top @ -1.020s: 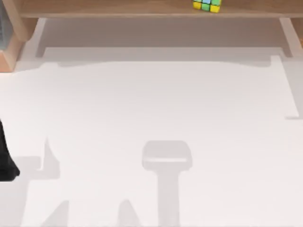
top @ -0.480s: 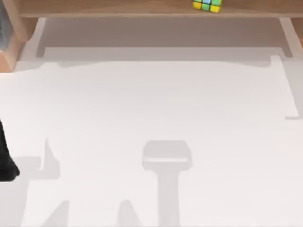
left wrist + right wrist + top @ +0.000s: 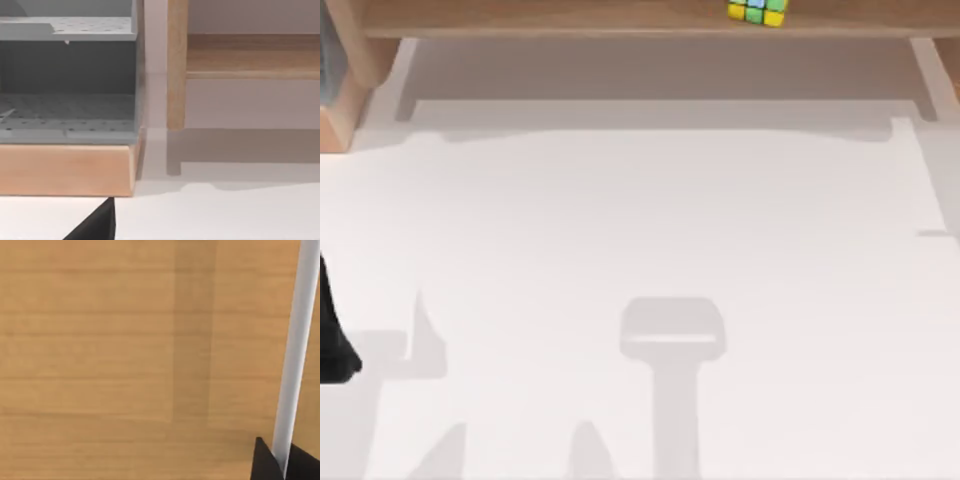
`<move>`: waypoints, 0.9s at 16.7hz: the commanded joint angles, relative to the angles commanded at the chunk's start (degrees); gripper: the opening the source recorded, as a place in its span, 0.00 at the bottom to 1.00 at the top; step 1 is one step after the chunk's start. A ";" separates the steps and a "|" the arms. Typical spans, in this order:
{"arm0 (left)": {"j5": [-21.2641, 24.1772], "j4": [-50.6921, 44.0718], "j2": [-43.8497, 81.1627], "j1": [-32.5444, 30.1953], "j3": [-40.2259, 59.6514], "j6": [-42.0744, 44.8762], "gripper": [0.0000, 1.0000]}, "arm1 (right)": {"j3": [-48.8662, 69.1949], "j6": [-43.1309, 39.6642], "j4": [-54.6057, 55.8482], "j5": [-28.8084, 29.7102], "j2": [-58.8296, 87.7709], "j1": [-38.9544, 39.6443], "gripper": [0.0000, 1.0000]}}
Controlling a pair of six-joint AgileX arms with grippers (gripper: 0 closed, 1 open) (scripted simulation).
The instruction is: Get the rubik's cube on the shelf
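The shelf (image 3: 570,17) is seen as matt light-brown wood; the rubik's cube (image 3: 757,11) looks smooth plastic; the table (image 3: 640,220) is matt white.

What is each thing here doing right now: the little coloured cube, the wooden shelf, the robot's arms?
rubik's cube: resting on the shelf board, nothing gripping it.
shelf: standing along the table's far edge, cube on top.
left arm: at the table's left edge.
grey rack: standing beside the shelf's post.

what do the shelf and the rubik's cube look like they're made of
The shelf looks like light-brown wood with a matte finish: faint grain lines run along its board, and its side supports are paler. The rubik's cube looks like plastic, going by its flat yellow, green and light-blue tiles, though that is a guess.
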 joint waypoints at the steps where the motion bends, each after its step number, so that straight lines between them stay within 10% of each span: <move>1: 0.00 0.00 0.00 0.00 0.00 0.00 1.00 | 2.01 -0.04 -1.19 1.01 0.68 1.03 0.00; 15: 0.00 0.00 0.00 0.00 0.00 0.00 1.00 | 17.33 0.18 -10.20 7.63 6.48 7.07 0.00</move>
